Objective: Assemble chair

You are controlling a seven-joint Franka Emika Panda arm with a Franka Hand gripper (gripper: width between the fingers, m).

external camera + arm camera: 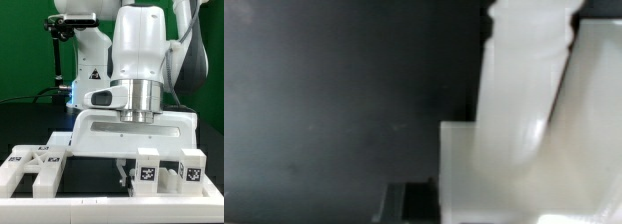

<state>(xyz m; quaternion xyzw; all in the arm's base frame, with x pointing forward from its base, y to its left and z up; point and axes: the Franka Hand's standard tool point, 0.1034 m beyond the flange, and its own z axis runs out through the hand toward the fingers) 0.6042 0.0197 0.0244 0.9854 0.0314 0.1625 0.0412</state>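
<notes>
The gripper (126, 176) hangs low over the dark bench (90, 172), just beside the tagged chair pieces (152, 170) on the exterior view's right; how wide it stands I cannot tell. Descending off-centre, a finger could clip one and shove it askew.

A dark green backdrop (20, 60) closes off the scene behind, flat and unlit, with no window or floor in sight. In front of it, at the exterior view's left, a black upright stand (62, 50) rises. The tabletop (95, 172) is matte black, with a faint grey sheen in the wrist view. A white border rail (110, 213) runs along its near edge, brightly and evenly lit.
</notes>
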